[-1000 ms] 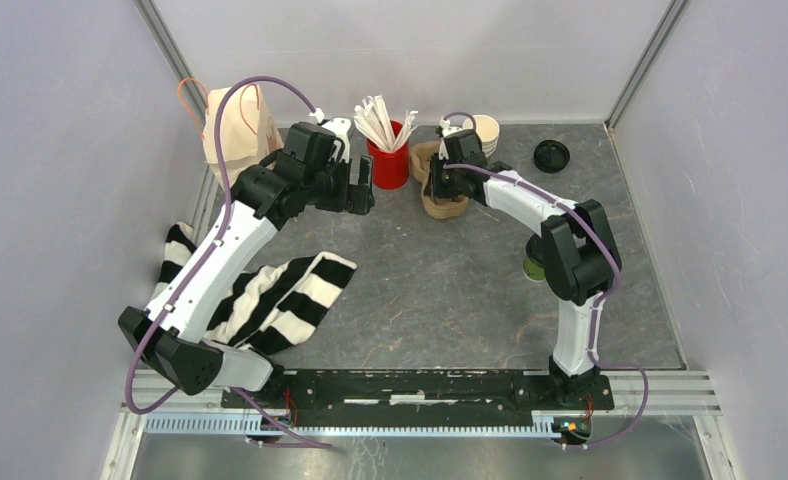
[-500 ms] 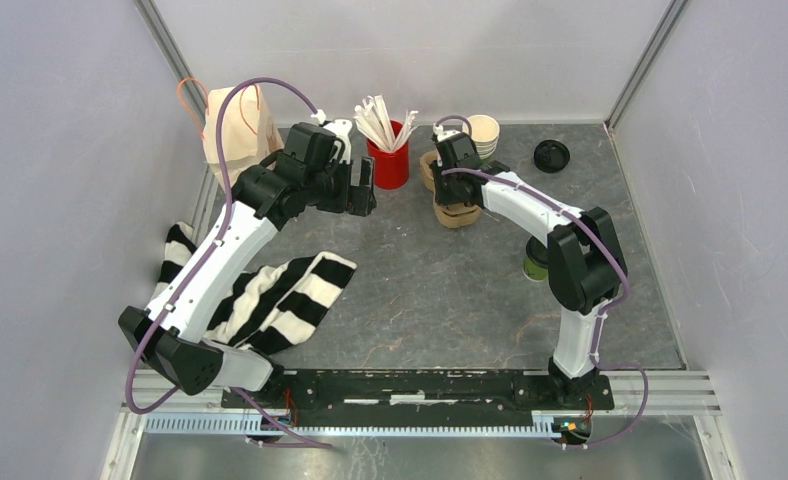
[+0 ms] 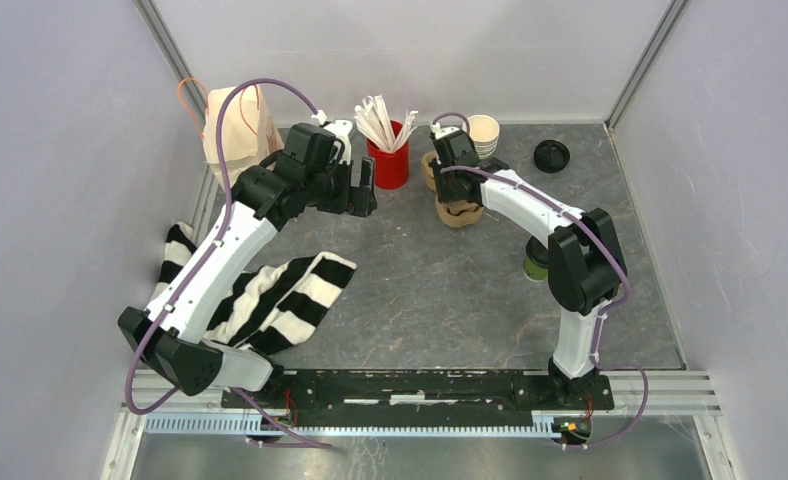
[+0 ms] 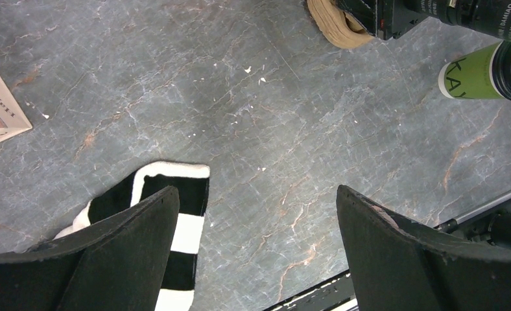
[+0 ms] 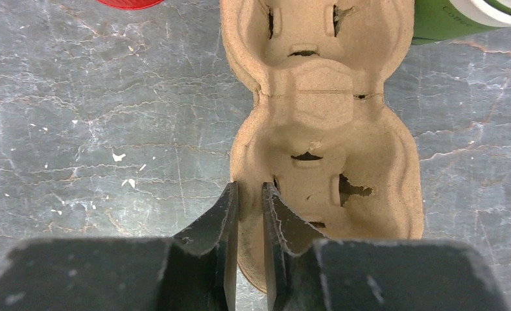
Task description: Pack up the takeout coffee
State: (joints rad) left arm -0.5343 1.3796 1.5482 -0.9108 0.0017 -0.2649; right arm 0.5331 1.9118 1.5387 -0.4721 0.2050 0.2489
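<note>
The takeout coffee (image 3: 534,267), a green cup with a black lid, stands on the table, partly hidden behind my right arm's elbow. In the left wrist view it shows at the top right (image 4: 480,76). A brown two-slot pulp cup carrier (image 3: 458,212) is held tilted up near the table's back middle. My right gripper (image 3: 451,188) is shut on the carrier's near left rim (image 5: 324,129); its jaws (image 5: 249,194) pinch the wall. My left gripper (image 3: 363,187) is open and empty above bare table (image 4: 256,201), to the carrier's left.
A paper bag (image 3: 238,125) stands at the back left. A red cup of stirrers (image 3: 388,160), a stack of lidless cups (image 3: 484,135) and a lone black lid (image 3: 551,155) line the back. A striped cloth (image 3: 280,300) lies under my left arm.
My right gripper has dragged the carrier a little nearer and to the right, away from the stacked cups. The left arm has not moved.
</note>
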